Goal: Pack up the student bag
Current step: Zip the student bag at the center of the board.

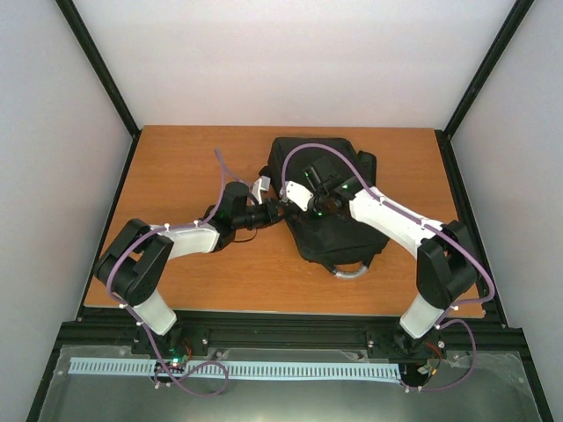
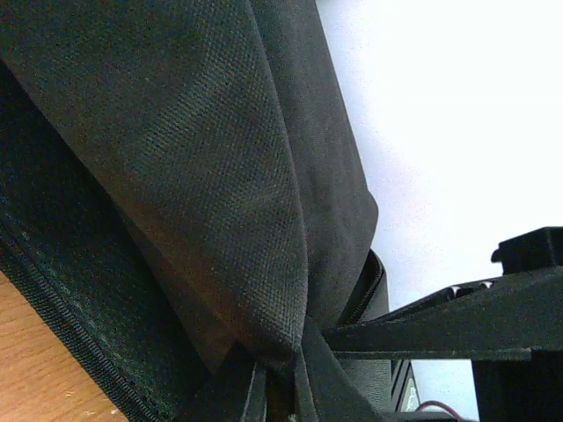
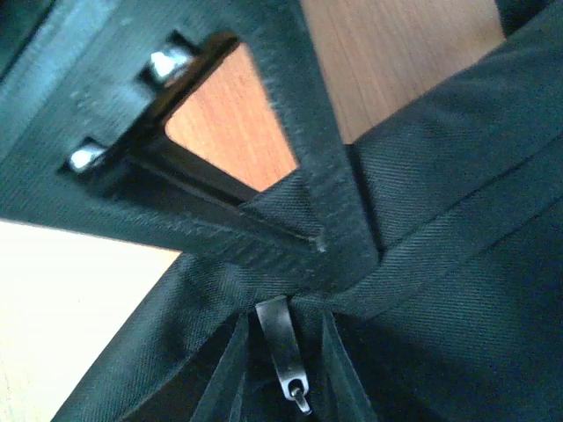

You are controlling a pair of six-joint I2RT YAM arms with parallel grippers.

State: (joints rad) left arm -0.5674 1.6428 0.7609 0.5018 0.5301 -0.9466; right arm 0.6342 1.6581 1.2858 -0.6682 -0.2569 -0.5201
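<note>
The student bag (image 1: 327,243), a black fabric backpack, lies on the table right of centre, its grey loop handle (image 1: 350,272) at the near end. My left gripper (image 1: 271,211) is at the bag's left edge. In the left wrist view it (image 2: 281,387) is shut on a gathered fold of the black bag fabric (image 2: 176,176). My right gripper (image 1: 292,195) meets it from the right at the same edge. In the right wrist view a black zipper pull (image 3: 283,347) hangs between the right gripper's (image 3: 286,330) fingers, which stand narrowly apart on either side of it.
The wooden table (image 1: 176,176) is walled in by white panels and black frame posts (image 1: 97,61). A black rail (image 1: 281,327) runs along its near edge, where both arm bases stand. Purple cables (image 1: 224,163) loop over both arms.
</note>
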